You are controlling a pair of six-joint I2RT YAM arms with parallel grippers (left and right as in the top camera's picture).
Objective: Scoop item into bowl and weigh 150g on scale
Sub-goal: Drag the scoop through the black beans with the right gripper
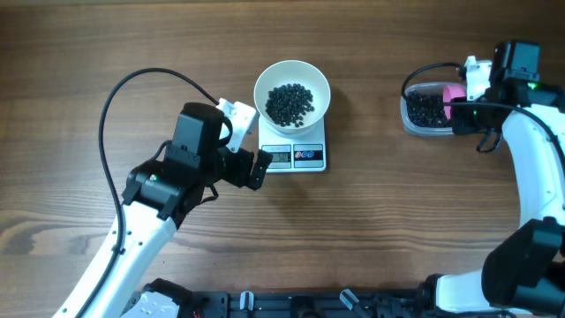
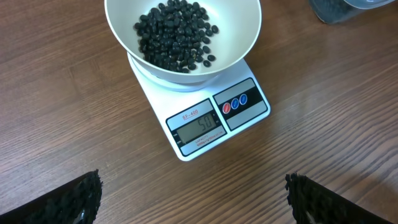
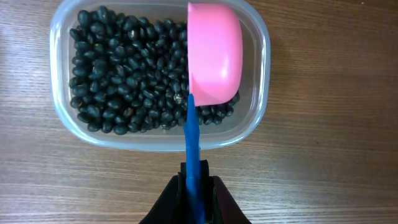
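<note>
Your right gripper (image 3: 194, 186) is clamped tight on the blue handle of the scoop (image 3: 214, 53). The scoop's pink cup lies inside the clear tub (image 3: 262, 74), at the end that shows on the right in the wrist view, over the black beans (image 3: 124, 74) that fill most of the tub. In the overhead view this tub sits far to the right, well apart from the scale.

Your left gripper (image 2: 194, 199) holds nothing; its jaws stand wide apart over bare wood, just in front of the scale (image 2: 163, 102). The white bowl (image 2: 242, 31) rests on the scale's platform with a heap of the same beans in its middle. The grey display (image 2: 199, 127) is lit, and its digits show a 5 followed by a 0.

Everything stands on a brown wooden table (image 1: 371, 230) with grain running side to side. A black cable (image 1: 132, 79) loops above your left arm. Nothing of the room beyond the tabletop shows.
</note>
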